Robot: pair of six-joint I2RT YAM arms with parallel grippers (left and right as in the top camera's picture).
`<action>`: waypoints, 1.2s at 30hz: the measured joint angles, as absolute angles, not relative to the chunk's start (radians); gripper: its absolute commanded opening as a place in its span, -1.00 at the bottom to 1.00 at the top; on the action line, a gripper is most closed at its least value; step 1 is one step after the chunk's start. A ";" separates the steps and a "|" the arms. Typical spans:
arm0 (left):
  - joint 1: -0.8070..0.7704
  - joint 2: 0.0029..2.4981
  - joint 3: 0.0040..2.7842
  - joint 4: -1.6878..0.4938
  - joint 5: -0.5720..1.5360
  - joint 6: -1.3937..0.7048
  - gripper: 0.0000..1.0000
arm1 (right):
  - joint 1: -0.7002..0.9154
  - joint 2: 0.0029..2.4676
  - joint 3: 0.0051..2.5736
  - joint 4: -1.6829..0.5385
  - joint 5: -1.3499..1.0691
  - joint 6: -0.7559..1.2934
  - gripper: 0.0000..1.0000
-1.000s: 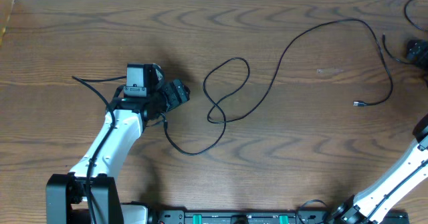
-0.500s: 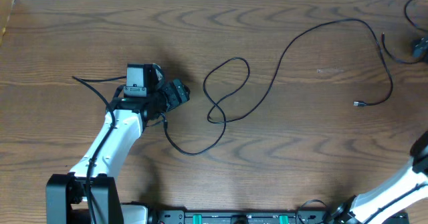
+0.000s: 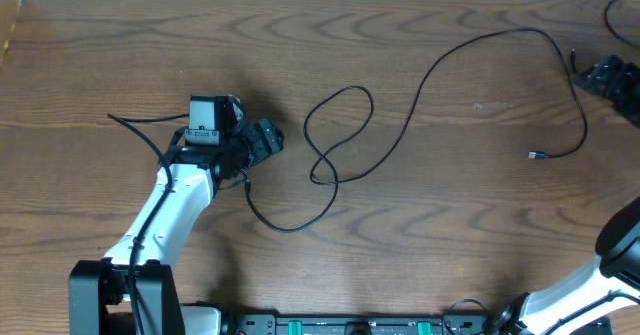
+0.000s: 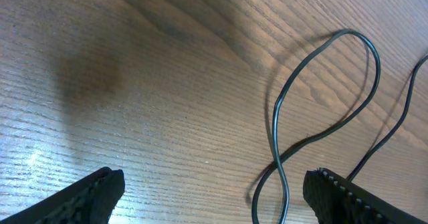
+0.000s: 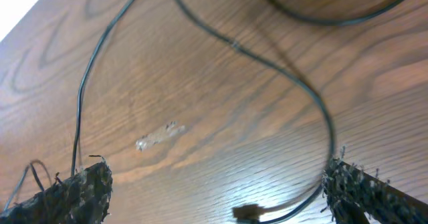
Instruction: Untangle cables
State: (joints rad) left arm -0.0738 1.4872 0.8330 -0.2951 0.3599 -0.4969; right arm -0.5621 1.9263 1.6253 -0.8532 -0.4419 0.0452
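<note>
One long black cable (image 4: 275, 130) lies loose across the middle of the desk (image 3: 120, 35). It starts beside the left arm, swings toward the near edge, then crosses itself in a narrow loop at the centre. From there it climbs in a wide arc toward the far right corner and drops back to end in a small plug (image 3: 534, 155), well short of the right edge. A second black cable (image 3: 607, 13) curls in at the far right corner, mostly out of view.

The left gripper (image 4: 215, 184) sits left of centre with its jaws spread wide and holding nothing – the loop lies on the wood just ahead of them. The right gripper (image 5: 217, 184) hangs at the right edge near the far corner, jaws also wide and empty – the plug shows between its fingers (image 5: 80, 190)
</note>
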 measured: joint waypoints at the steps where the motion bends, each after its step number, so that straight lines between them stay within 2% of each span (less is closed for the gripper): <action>1: -0.074 1.487 0.833 -0.295 0.360 -0.497 0.82 | -0.553 1.926 1.622 -0.857 -0.436 0.045 0.99; 9: -0.074 1.487 0.833 -0.295 0.360 -0.497 0.82 | -0.481 1.927 1.537 -0.922 -0.280 0.173 0.99; 17: -0.074 1.487 0.833 -0.295 0.360 -0.497 0.82 | -0.443 1.927 1.368 -0.889 -0.155 0.324 0.97; 28: -0.074 1.487 0.833 -0.295 0.360 -0.497 0.81 | -0.435 1.921 1.201 -0.754 -0.099 0.391 0.26; 30: -0.074 1.487 0.833 -0.295 0.360 -0.497 0.82 | -0.435 1.916 1.191 -0.729 -0.088 0.407 0.28; 32: -0.074 1.487 0.833 -0.295 0.360 -0.497 0.81 | -0.435 1.911 1.181 -0.714 -0.077 0.427 0.39; 36: -0.074 1.487 0.833 -0.295 0.360 -0.497 0.82 | -0.434 1.909 1.177 -0.691 -0.058 0.445 0.42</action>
